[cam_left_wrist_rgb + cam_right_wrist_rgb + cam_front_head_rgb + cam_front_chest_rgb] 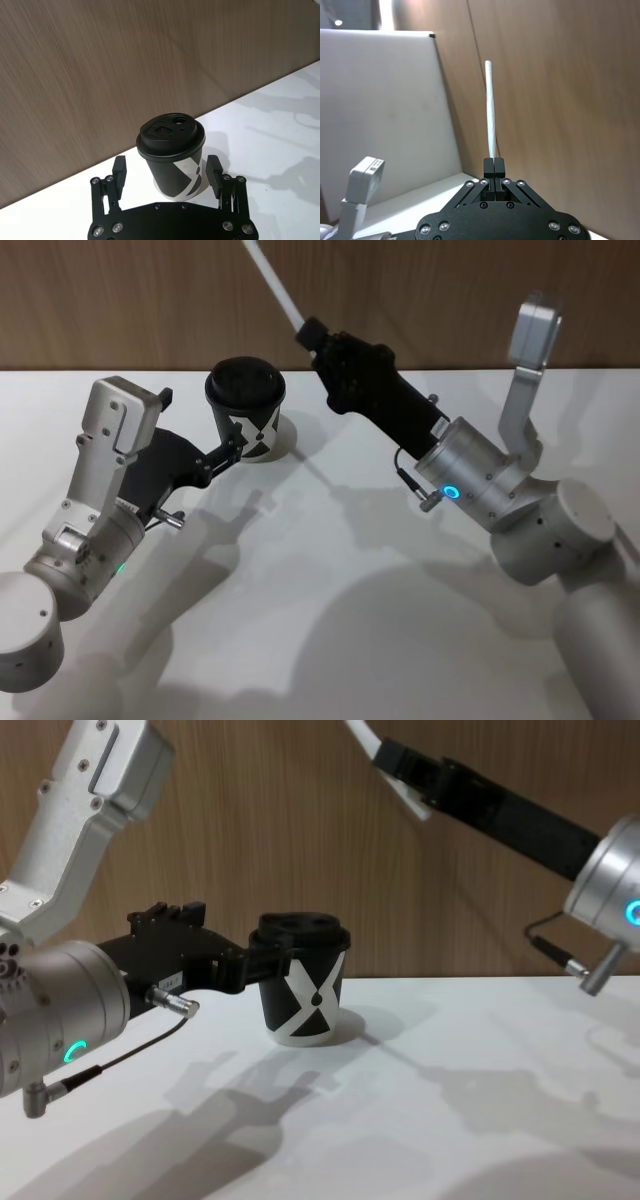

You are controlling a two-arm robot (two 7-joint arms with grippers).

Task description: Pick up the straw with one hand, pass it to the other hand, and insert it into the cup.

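The right gripper (310,335) pinched the straw (272,280), aimed upward, away from the cup (245,405) lower left, which the left gripper (167,172) straddled wide.

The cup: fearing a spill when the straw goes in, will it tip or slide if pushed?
Probably light, a small paper cup; it may slide on the smooth table. Base narrower than lid: somewhat tippy. The open left gripper flanking it should limit both.
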